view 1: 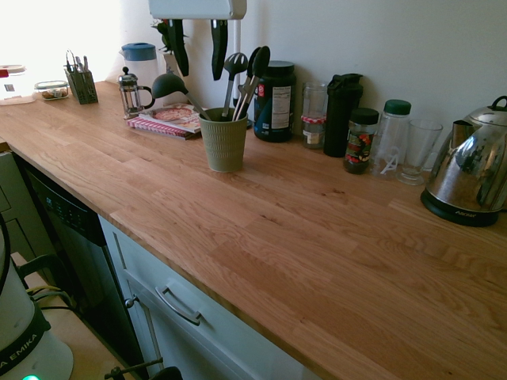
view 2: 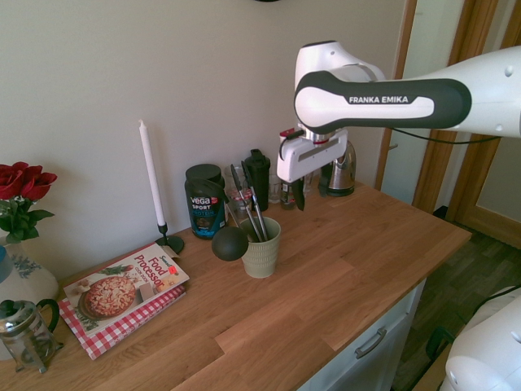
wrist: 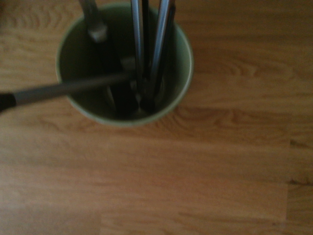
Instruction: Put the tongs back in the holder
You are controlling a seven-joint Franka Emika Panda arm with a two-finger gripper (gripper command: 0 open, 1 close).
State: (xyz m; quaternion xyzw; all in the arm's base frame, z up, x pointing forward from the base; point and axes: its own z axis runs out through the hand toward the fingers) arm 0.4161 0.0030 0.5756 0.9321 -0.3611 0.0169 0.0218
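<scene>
I see the tongs (view 1: 252,79) standing in the green ribbed holder (view 1: 223,143); my gripper (view 1: 196,49) hangs apart at 12 o'clock above it, having nothing to carry.

Silver tongs (view 1: 252,79) upright in olive ribbed holder (view 1: 223,145)

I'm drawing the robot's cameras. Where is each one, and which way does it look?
First exterior view: by the counter's front edge, looking along it toward the wall; the gripper hangs over the holder.
Second exterior view: the opposite side, facing the wall; the arm enters from the right.
Wrist view: looks straight down into the holder; no robot shows.
All three share the holder.
</scene>
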